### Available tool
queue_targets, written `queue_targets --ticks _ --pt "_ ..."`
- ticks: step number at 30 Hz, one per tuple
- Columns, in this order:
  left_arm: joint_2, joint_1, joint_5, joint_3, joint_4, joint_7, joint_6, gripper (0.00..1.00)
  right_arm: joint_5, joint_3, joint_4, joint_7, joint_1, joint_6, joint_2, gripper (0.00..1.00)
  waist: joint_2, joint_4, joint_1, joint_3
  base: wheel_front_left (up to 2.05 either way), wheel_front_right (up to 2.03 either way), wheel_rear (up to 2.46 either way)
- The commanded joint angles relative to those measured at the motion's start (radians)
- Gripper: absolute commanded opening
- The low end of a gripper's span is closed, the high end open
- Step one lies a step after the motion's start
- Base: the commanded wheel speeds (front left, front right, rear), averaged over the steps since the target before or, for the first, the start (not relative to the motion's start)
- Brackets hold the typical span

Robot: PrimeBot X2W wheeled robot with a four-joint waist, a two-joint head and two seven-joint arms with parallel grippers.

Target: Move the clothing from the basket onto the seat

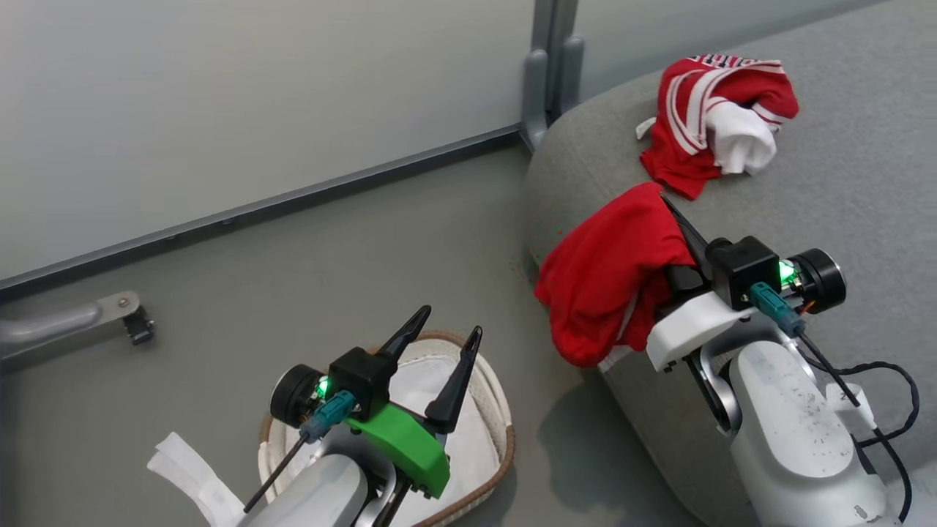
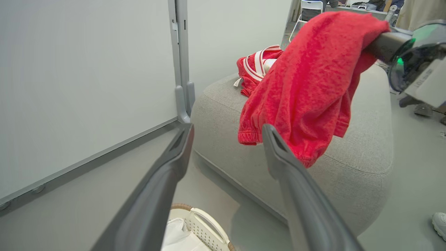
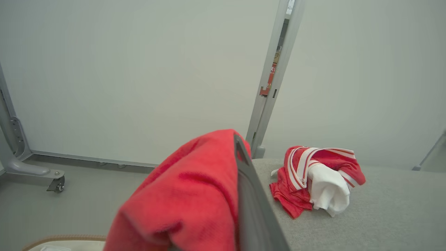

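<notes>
The seat [image 1: 842,183] is plain grey woven fabric. On it, the jersey [image 1: 692,117] is red with white stripes and a white inner fold. At the seat's corner, the plainer garment [image 1: 607,285] is solid red. Beside the seat, the basket [image 1: 506,424] is white with a brown woven rim and a white liner [image 1: 479,446], on a grey floor [image 1: 293,278].

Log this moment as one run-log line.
right end effector: shut on plain red garment, at seat edge | left end effector: open, over basket | striped jersey: on seat
</notes>
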Motion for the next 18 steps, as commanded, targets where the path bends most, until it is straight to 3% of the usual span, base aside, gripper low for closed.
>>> queue_targets --ticks 1,10,18 --pt "-0.001 -0.025 0.008 0.001 0.003 -0.003 -0.006 1.0 -0.008 -0.007 -0.009 -0.001 0.014 -0.001 -0.002 0.0 -0.0001 -0.109 0.0 0.063 0.0 0.0 0.0" --pt "-0.011 -0.052 0.045 0.003 -0.003 -0.003 -0.023 1.0 0.012 -0.046 -0.051 -0.001 0.047 -0.001 -0.001 0.0 -0.0001 -0.211 0.0 0.14 0.0 0.0 0.0" --pt "-0.005 -0.079 0.068 -0.006 0.0 -0.001 -0.036 1.0 0.008 -0.11 -0.09 -0.001 0.047 -0.001 -0.002 0.0 -0.0001 -0.198 0.0 0.197 0.0 0.0 0.0"
